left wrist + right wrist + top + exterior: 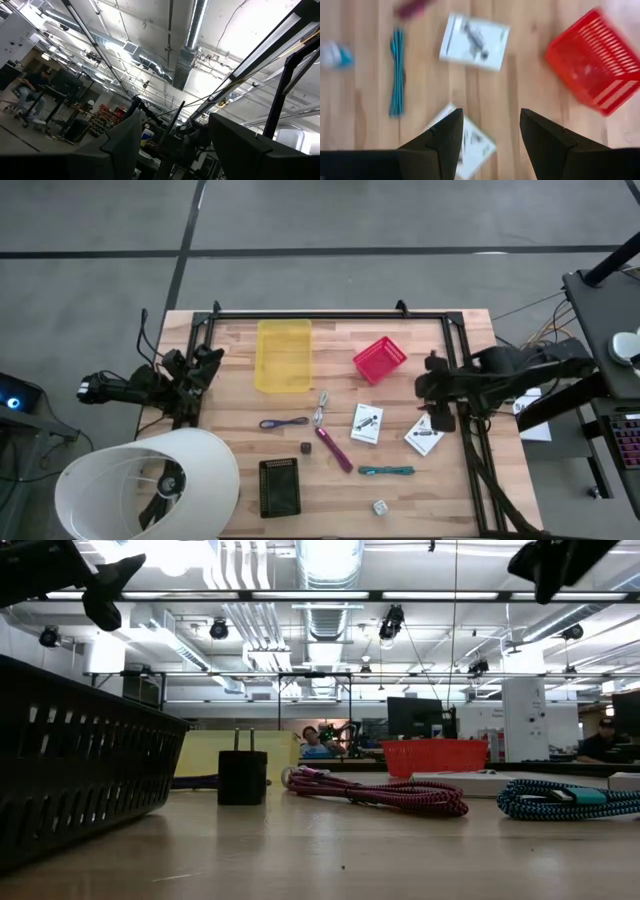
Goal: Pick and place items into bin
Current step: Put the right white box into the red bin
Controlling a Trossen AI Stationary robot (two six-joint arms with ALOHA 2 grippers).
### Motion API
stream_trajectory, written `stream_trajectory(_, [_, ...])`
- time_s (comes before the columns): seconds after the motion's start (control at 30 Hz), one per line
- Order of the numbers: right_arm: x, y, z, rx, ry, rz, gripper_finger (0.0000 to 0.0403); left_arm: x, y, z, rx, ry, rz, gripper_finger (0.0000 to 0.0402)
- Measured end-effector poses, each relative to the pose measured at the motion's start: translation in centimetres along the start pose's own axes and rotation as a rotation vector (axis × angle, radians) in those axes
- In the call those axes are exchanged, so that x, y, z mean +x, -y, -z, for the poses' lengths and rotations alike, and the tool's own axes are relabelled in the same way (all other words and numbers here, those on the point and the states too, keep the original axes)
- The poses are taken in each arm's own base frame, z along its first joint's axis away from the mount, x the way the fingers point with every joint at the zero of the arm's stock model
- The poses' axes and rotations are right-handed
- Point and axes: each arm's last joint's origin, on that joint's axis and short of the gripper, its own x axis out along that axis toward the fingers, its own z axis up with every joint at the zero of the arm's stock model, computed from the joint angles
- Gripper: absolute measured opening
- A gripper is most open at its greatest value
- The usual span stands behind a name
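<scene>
- Our right gripper (487, 142) hangs over the worktop (420, 490) with fingers spread open, above a white packet (424, 436).
- Our left gripper (205, 365) waits at the worktop's left edge; its fingers are part open.
- The second packet (367, 423), teal cord (387, 471), magenta cord (334, 449) and purple loop (284, 422) lie loose near the red bin (380, 360).

The wooden table (240, 465) carries a yellow bin (284, 355) and a red basket (380, 360) near its far edge; a black basket (279, 486) sits near the front; between them lie a purple cord (284, 422), a grey cable (321, 408), a magenta cord (334, 449), a teal cord (387, 471), two white packets (367, 423) (424, 436), a dark cube (306, 447) and a clear cube (380, 506).
</scene>
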Motion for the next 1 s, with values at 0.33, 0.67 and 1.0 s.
stream_trajectory(0.33, [5.4, -1.0, -1.6, -0.305, -0.267, -0.026, 0.0181, 0.0, 0.0, 0.0, -0.001, 0.000, 0.000, 0.0215])
stream_trajectory(0.67, [10.7, -0.3, 0.2, -0.460, -0.509, -0.104, 0.0178, 0.0, 0.0, 0.0, 0.000, -0.002, 0.000, 0.0215])
stream_trajectory(1.0, [14.2, 0.8, 1.5, -0.525, -0.499, -0.148, 0.0178, 0.0, 0.0, 0.0, 0.000, -0.002, 0.000, 0.0215])
